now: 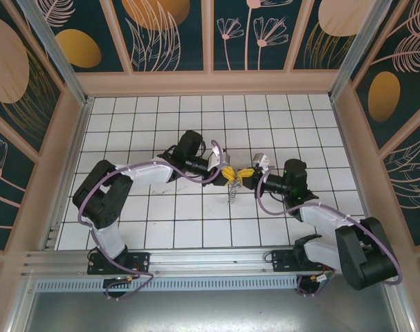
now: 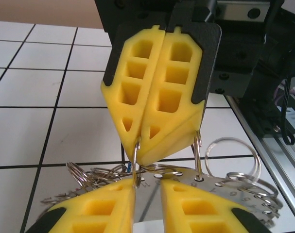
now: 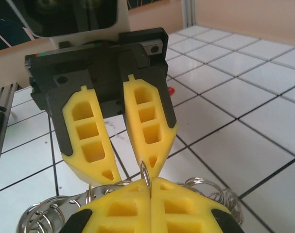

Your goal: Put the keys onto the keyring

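The keyring [image 1: 232, 195] hangs between both grippers at mid-table. In the left wrist view it is a flat grey numbered band [image 2: 213, 185] with holes and several small split rings. My right gripper [image 3: 150, 180] is shut on one small silvery ring [image 3: 146, 170] of that fringe. It also shows from the left wrist [image 2: 142, 156] and from above [image 1: 243, 171]. My left gripper [image 2: 147, 188] faces it tip to tip, jaws apart over the band with nothing pinched, and it shows from above too [image 1: 223, 171]. A small red key head [image 3: 170, 90] lies on the tiles behind the left gripper.
White tiled floor [image 1: 196, 228] inside patterned walls. A loose larger ring [image 2: 232, 150] sits by the band. The aluminium rail [image 1: 196, 261] with both arm bases runs along the near edge. A tangle of rings [image 3: 45, 213] spreads to either side of my right fingers.
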Available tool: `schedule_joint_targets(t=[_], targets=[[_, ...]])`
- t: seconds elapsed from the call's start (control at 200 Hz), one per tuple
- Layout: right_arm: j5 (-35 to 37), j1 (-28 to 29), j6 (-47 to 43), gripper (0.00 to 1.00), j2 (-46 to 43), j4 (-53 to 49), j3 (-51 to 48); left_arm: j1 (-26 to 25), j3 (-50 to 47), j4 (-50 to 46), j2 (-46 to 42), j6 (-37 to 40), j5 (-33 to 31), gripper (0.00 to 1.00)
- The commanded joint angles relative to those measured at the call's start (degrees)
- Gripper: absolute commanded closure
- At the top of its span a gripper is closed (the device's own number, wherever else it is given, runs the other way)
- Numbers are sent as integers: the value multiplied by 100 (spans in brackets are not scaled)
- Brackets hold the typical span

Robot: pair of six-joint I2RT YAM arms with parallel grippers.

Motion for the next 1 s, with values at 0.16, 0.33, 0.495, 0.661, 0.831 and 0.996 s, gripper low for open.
schedule_joint_targets(t=[0.16,0.33,0.495,0.661,0.831,0.996], targets=[[73,182,-247,100,-641,-1259,180,-238,-180,200,-44,-31,-153,79],[-192,150,-612,100,-487,-852,69,-230,-538,645,-286,-219,-167,75],[-573,83,-1159,100,-253,-572,76,-77,-981,994,-674,-377,-147,74],[-800,25,-1800,100,-179,-982,296,205,-1319,1115,-993,-407,-253,72],[-952,-5,-2114,100,-195,-1283,408,235,-1297,1463,-1013,-689,58,69],[-967,-6,-2126,100,-306,-1260,400,235,-1044,1413,-882,-698,221,68]])
